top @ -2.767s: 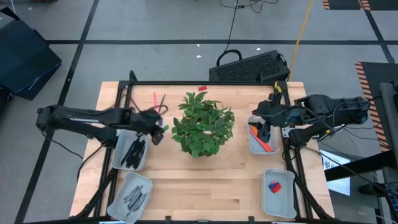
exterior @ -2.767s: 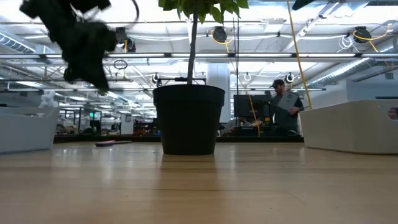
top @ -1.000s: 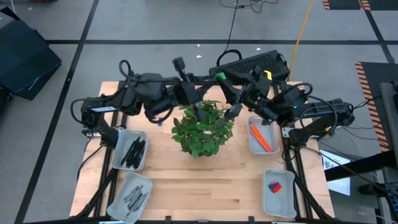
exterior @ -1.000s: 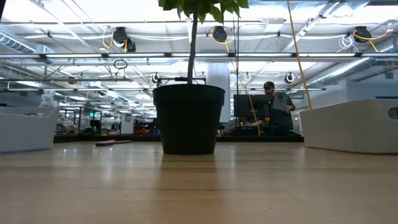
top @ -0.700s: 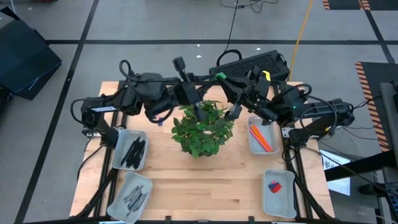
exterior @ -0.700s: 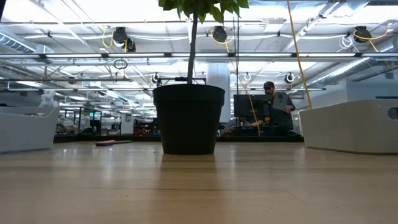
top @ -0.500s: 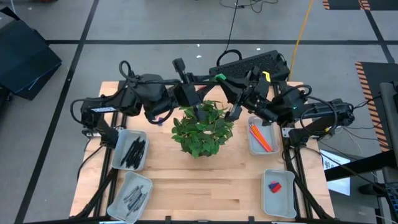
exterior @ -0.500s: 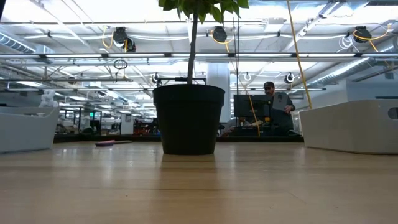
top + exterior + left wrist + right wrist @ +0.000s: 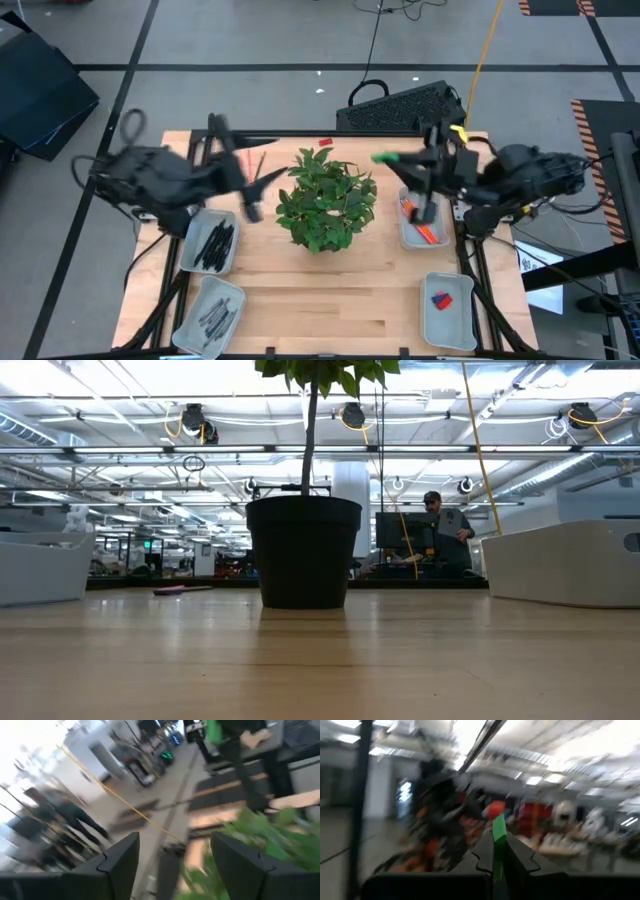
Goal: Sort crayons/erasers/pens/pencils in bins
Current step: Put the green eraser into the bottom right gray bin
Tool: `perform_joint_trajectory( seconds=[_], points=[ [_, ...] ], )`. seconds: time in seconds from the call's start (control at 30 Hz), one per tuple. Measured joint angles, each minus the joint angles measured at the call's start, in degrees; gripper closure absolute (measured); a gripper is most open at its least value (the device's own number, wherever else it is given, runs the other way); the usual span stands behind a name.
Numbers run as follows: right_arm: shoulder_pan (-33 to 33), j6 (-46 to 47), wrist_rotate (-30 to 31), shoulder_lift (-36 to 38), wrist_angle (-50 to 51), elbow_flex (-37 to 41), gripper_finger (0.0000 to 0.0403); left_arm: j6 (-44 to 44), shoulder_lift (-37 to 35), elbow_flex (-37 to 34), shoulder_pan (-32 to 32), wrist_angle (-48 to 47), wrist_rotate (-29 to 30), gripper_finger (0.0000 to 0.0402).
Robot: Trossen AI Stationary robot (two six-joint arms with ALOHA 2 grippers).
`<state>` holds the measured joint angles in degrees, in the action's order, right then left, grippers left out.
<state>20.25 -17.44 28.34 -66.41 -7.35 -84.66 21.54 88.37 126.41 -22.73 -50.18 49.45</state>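
Green eraser (image 9: pixel 498 831) pinched in right tool (image 9: pixel 498 851), left tool (image 9: pixel 172 855) spread wide beside plant (image 9: pixel 325 198).

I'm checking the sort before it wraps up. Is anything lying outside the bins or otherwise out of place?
Yes. A red piece, a thin red stick and a dark stick lie loose on the table's far side, outside any bin. The right gripper is shut on a green piece, not yet binned.

Bright even overhead light, soft faint shadows on the table (image 9: pixel 330 290), both arms smeared by motion blur from above, both wrist views heavily streaked, low view sharp, ceiling lamps (image 9: pixel 352 415) glaring white behind the plant pot (image 9: pixel 303 550)
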Motion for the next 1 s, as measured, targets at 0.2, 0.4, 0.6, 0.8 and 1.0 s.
perform_joint_trajectory(
  seconds=[0.2, 0.4, 0.6, 0.8, 1.0],
  points=[
    [7.59, 20.13, 0.03, 7.0, 26.67, 0.0, 0.0391, -25.33, -7.27, 0.0, -2.7, -22.17, 0.04, 0.017],
    [10.72, 50.6, -1.09, 7.96, 53.75, 0.09, 0.0389, -41.81, -10.82, 0.0, -2.02, -37.69, -0.1, 0.0193],
    [15.14, 74.94, -12.16, 5.39, 66.68, 6.41, 0.0388, -46.14, -11.29, -0.39, -0.75, -39.52, -0.31, 0.0209],
    [23.44, 90.38, -28.2, 1.66, 59.0, 18.34, 0.0391, -45.99, -10.71, -0.43, -0.75, -39.79, -0.35, 0.0211],
    [32.2, 101.44, -31.57, -1.44, 54.91, 26.73, 0.0391, -45.26, -10.77, -0.44, -0.42, -39.8, -0.01, 0.0211]
  ],
)
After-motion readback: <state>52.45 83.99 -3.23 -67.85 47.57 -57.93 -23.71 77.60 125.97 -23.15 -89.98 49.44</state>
